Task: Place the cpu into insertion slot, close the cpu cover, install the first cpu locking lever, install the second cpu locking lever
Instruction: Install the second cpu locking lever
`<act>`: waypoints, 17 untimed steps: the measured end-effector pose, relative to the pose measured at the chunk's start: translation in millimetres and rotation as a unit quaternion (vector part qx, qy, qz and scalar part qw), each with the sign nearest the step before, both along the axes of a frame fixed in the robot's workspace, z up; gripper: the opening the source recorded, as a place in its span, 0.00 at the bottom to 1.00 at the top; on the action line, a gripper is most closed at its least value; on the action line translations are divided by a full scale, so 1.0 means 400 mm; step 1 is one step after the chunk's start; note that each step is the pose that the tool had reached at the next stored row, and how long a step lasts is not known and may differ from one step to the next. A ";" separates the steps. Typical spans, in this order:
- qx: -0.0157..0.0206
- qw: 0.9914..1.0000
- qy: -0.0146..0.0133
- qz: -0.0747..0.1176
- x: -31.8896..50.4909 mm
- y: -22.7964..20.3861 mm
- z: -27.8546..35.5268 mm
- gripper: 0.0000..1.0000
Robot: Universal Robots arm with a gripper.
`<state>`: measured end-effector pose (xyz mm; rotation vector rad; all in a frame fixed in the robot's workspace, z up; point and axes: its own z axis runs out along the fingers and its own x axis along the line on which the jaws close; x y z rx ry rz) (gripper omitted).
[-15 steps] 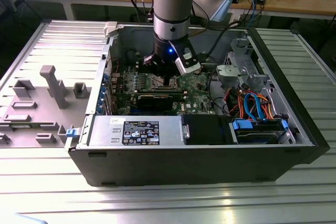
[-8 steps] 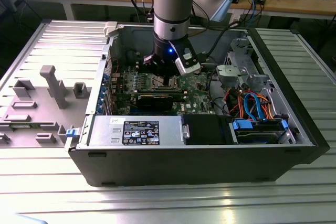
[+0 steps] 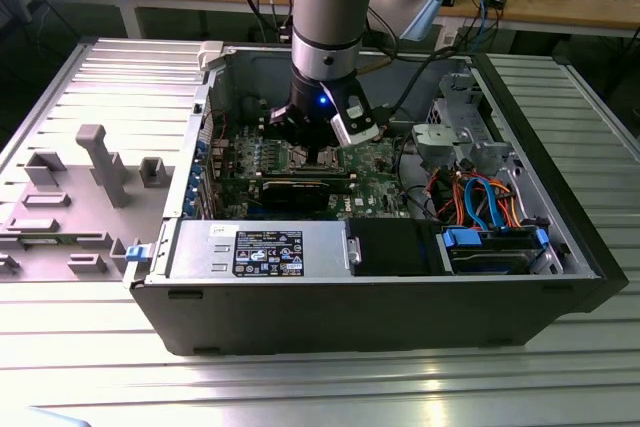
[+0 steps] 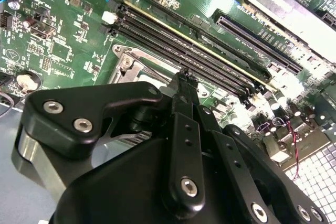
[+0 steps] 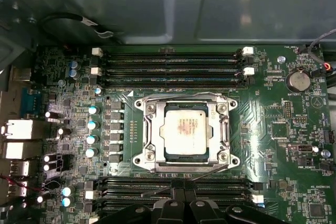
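The cpu (image 5: 185, 128), a pale silvery square chip, lies flat in the insertion slot (image 5: 185, 157) on the green motherboard (image 5: 273, 129). The cpu cover (image 5: 151, 129), a silvery frame with a window, lies down around the chip. A thin wire locking lever (image 5: 210, 170) runs slightly askew along the socket side nearest my gripper. My gripper (image 5: 181, 195) hovers just off that side, its black fingers (image 4: 184, 124) pressed together with nothing seen between them. In the second wrist view the gripper (image 4: 184, 80) tip sits at the socket's metal rim (image 4: 128, 61). In the exterior view the gripper (image 3: 318, 147) reaches down into the open computer case (image 3: 400, 317).
Long black memory slots (image 5: 173, 66) flank the socket on both sides. A row of capacitors (image 5: 92, 132) stands beside it. In the exterior view a card (image 3: 300, 192), a power supply (image 3: 260, 252), drive bays and coloured cables (image 3: 480, 197) crowd the case. A grey tray with raised holders lies at the exterior view's left.
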<state>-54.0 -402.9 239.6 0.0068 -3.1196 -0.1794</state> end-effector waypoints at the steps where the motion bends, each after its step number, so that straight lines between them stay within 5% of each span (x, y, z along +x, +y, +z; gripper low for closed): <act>1: 0.000 1.000 0.000 0.000 0.000 0.000 0.000 0.11; 17: 0.000 1.000 0.000 0.000 -0.011 0.000 -0.004 0.11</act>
